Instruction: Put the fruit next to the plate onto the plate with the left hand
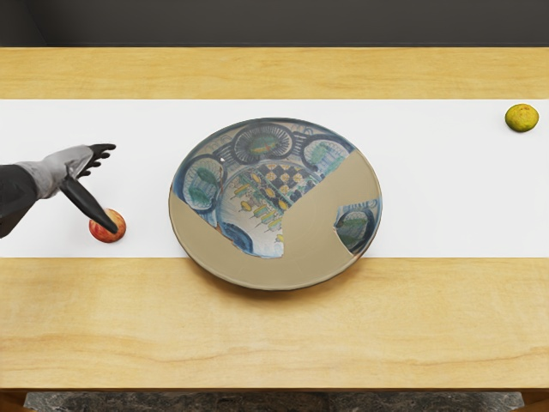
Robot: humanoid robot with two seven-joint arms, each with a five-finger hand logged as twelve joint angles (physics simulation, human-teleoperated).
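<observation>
Left hand [80, 169], spread and empty, hovers over the red fruit [103, 234] beside the plate [313, 249]. Round, likely slick: grasp its sides.

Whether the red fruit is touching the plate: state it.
Apart. The head view shows a strip of white table runner between the red fruit and the left rim of the plate.
</observation>
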